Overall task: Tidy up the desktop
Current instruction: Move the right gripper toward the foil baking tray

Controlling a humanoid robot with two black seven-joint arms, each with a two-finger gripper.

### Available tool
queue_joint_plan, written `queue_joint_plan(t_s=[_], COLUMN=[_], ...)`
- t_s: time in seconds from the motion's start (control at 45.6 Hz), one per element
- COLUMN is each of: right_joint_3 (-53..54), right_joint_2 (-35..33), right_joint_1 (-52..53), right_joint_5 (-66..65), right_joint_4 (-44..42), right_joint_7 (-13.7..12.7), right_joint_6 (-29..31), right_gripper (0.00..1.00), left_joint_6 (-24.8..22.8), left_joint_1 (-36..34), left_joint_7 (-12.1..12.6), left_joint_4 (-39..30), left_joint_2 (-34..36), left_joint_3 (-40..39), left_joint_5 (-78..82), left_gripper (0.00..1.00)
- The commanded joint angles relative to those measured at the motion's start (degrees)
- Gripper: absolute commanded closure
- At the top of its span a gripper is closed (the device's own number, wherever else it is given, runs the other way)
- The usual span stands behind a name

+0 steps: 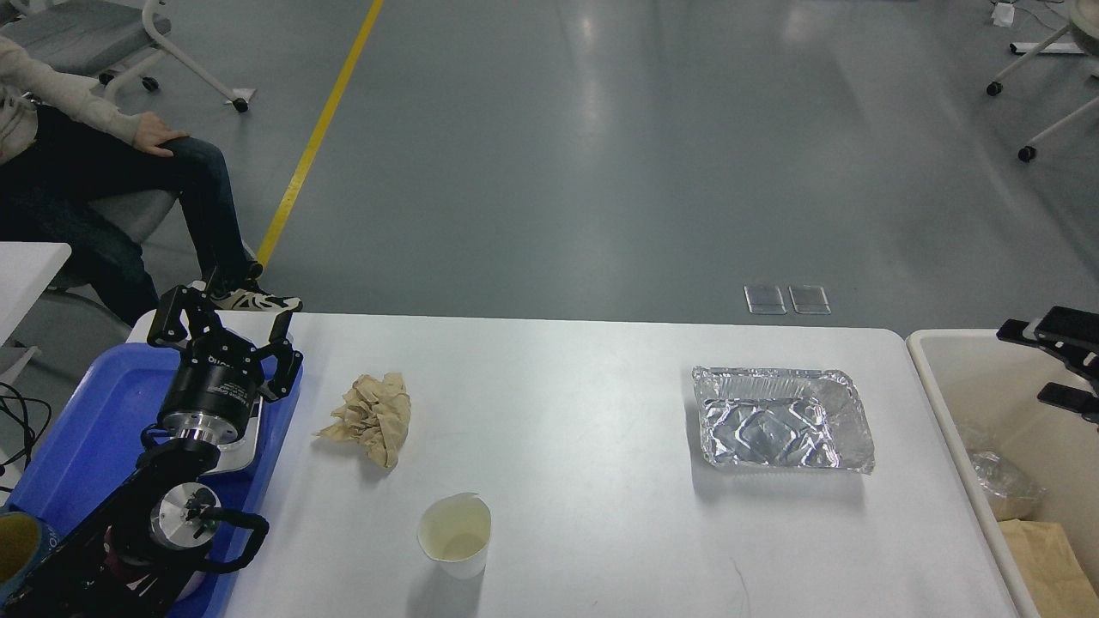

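Note:
The white desktop [601,515] fills the lower view. On it lie a crumpled brown paper napkin [371,417], an open white paper cup [455,534] near the front, and an empty foil tray [781,421] to the right. My left gripper [225,324] is open and empty. It hovers over the blue tray [86,429] at the desktop's left end, left of the napkin. My right gripper [1035,365] shows only partly at the right edge, above the beige bin [932,386]. Its fingers stand apart with nothing between them.
A white item [245,442] lies in the blue tray under my left wrist, and a dark cup [17,545] stands at the lower left. The bin holds plastic and brown paper waste [1022,506]. A seated person [112,197] is beyond the table's far left corner.

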Motion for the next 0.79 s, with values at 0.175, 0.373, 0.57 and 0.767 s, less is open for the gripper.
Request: queue_joint_plan(t_s=[0.175, 0.373, 0.57, 0.767], right_joint_3=[0.0, 0.2, 0.7, 1.2], right_joint_2=[2.5, 4.1, 4.1, 4.7], right_joint_1=[1.4, 1.9, 5.8, 8.6], right_joint_5=[0.3, 0.2, 0.0, -1.4], right_joint_4=[-3.3, -3.5, -3.6, -3.3], right_joint_7=[-0.3, -0.1, 0.0, 0.5], right_joint_6=[4.7, 8.3, 13.0, 13.3], right_gripper=[0.00, 0.00, 0.00, 0.00], left_joint_6=[0.0, 0.1, 0.0, 0.0], left_joint_1=[-0.1, -0.2, -0.1, -0.1], left_joint_7=[0.0, 0.0, 0.0, 0.0], left_joint_4=[2.6, 3.0, 3.9, 4.5], left_joint_2=[-0.5, -1.4, -1.7, -1.4], left_joint_3=[0.2, 0.3, 0.3, 0.2], left_joint_5=[0.0, 0.0, 0.0, 0.0], left_gripper=[0.04, 0.04, 0.04, 0.04])
